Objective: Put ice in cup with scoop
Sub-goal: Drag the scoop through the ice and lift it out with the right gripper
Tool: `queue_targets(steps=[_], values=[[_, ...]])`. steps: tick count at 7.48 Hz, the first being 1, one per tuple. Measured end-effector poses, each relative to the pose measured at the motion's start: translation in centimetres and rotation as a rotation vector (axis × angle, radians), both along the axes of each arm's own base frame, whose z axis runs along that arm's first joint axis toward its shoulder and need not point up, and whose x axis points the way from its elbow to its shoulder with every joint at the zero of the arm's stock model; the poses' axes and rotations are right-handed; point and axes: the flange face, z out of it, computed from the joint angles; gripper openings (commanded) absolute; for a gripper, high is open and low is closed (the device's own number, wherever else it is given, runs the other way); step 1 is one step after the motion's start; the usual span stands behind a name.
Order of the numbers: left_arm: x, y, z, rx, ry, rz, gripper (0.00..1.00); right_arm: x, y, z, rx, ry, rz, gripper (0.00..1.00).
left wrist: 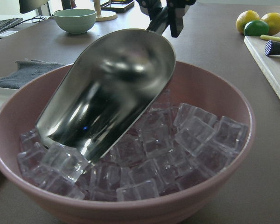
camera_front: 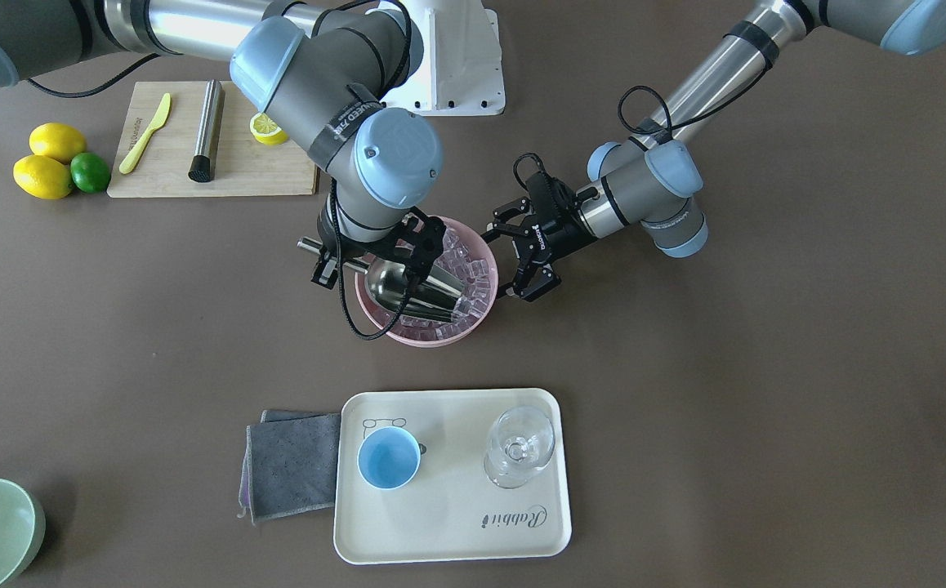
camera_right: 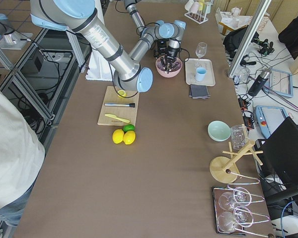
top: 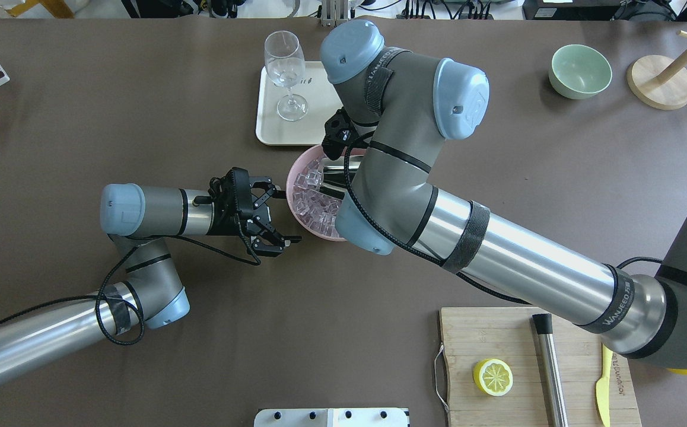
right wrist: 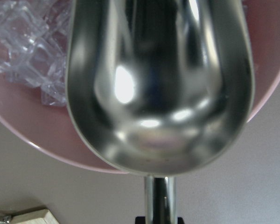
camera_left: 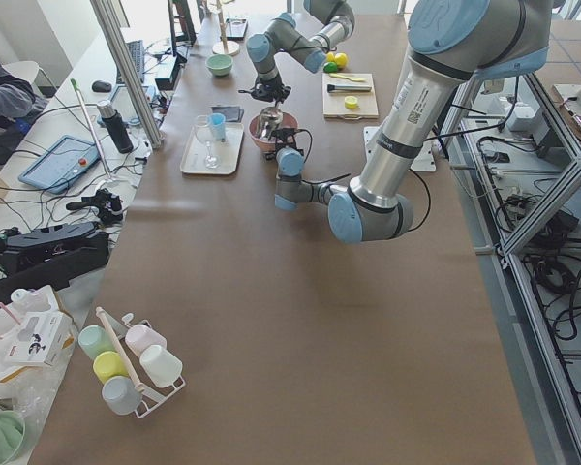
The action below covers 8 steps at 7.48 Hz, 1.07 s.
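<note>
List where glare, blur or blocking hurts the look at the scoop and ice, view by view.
Right wrist view: bright glare patches on the scoop, and the ice at upper left is soft. Left wrist view: mirror-like reflections in the trough, ice sharp. Overhead view: the right arm covers most of the scoop. Front-facing view: even light, little glare.

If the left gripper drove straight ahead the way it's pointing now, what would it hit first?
The pink bowl, whose outer wall is just ahead of the open left gripper; the ice and scoop lie beyond it. Height is hard to judge, so it may catch the rim instead.
</note>
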Motion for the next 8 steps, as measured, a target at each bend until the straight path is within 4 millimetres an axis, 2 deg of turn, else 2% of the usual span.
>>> queue_targets(steps=[8], values=[[0.2,0.3,0.2,0.003,-0.009,0.006,0.99,1.6,1.8,1.9,-0.013,-0.114,0.077,0.0]])
